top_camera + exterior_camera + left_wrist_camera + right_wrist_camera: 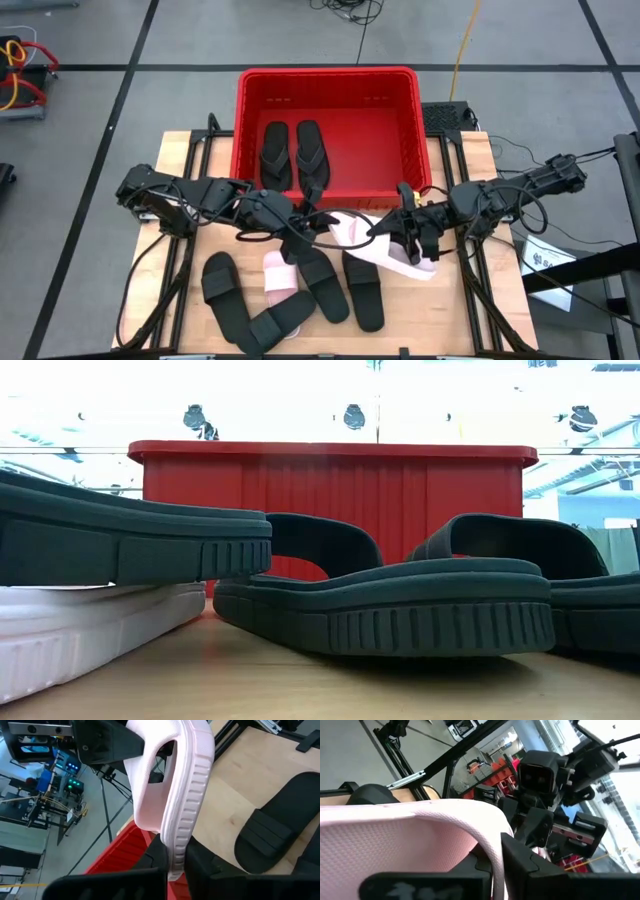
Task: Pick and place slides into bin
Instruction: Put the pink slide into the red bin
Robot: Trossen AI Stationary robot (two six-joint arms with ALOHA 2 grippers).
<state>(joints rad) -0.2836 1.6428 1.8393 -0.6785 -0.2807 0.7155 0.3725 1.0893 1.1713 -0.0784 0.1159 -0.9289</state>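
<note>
While both claws pinch the pink slide [180, 810], low view hides it.

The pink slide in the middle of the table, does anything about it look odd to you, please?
Yes: the pink slide hangs above the table, pinched on both ends, left gripper and right gripper both shut on it.

You are looking at two arms built of dark, near-black segments with rounded joint housings. Your left arm [190, 200] trails thin black cables that loop down over the wooden surface [450, 310]; your right arm [510, 195] carries similar cables arcing above its links. Each end effector has blocky matte black fingers [200, 865], and the left one [540, 785] shows a boxy black wrist housing.
</note>
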